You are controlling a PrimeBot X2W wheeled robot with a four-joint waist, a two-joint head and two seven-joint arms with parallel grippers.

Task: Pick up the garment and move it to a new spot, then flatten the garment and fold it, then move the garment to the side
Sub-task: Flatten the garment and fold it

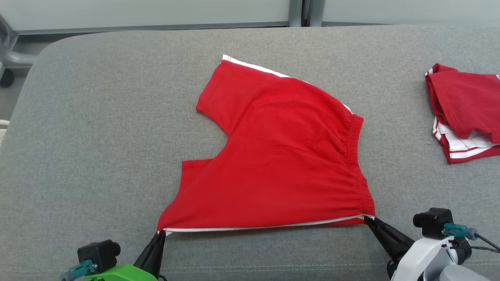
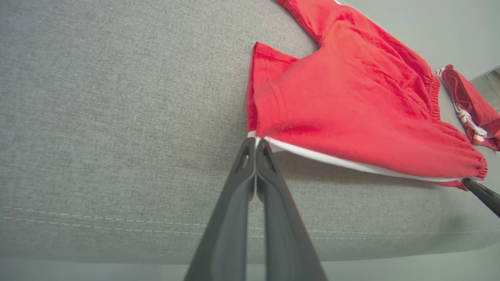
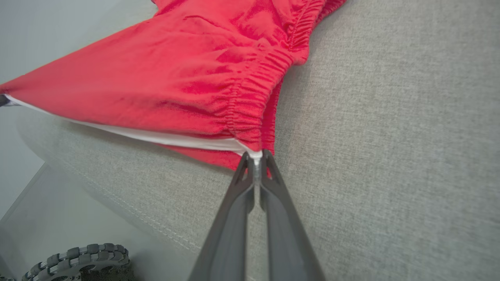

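The garment (image 1: 281, 156) is a pair of red shorts with a white side stripe, spread on the grey padded table. Its near side edge is stretched taut between my two grippers and lifted slightly off the surface. My left gripper (image 1: 161, 233) is shut on the leg-hem corner at the stripe (image 2: 256, 137). My right gripper (image 1: 366, 217) is shut on the waistband corner (image 3: 256, 154). In the left wrist view the garment (image 2: 351, 101) runs away to the right; in the right wrist view the garment (image 3: 175, 82) runs off to the left with its gathered waistband on top.
A second red and white garment (image 1: 465, 111) lies folded at the table's right edge, also in the left wrist view (image 2: 470, 105). The grey table (image 1: 97, 136) has free room to the left. Its front edge runs just below my grippers. A wheel (image 3: 82, 261) shows below the edge.
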